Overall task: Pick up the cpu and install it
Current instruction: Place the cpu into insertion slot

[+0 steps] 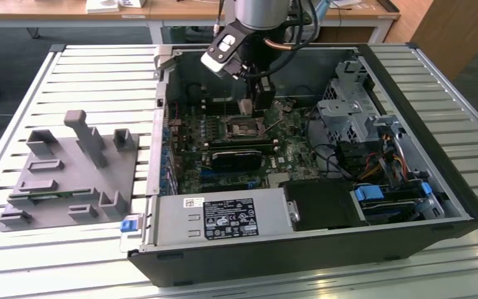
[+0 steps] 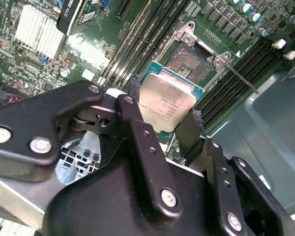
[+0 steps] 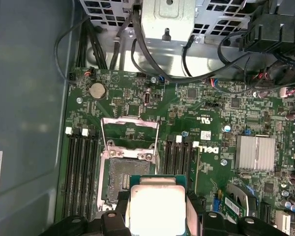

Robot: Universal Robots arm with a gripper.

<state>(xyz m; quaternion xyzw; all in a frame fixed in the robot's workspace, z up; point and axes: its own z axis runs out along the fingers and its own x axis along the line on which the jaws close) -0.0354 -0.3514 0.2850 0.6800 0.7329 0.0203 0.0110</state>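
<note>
The cpu (image 2: 169, 103) was held in the gripper (image 2: 165, 101), its two black fingers (image 2: 134, 86) pressed against opposite edges of the chip so that the silver top was left bare between them. In the first wrist view the cpu (image 3: 157, 209) was seen flat and level, clear of the green board (image 3: 206, 113) below it and not resting on anything.

In the exterior view the gripper (image 1: 254, 103) was lowered inside the open computer case (image 1: 422, 81), over the far part of the board and close to the socket (image 1: 241, 129). The grey tray (image 1: 65, 168) of holders on the slatted table (image 1: 98, 68) lay well apart from it, toward the exterior view's left.

The socket (image 3: 125, 172) was seen open in both wrist views: its metal frame (image 3: 130, 132) was swung up and the field of contacts was left uncovered, with nothing seated in it. The chip was placed just beside the socket (image 2: 191, 59), overlapping its near edge in the first wrist view but not centred over it.

The pick-up was therefore judged to be done. The installing was judged not yet done: the chip had not been aligned with the socket, set down into it, or released, and the frame had not been closed.
</note>
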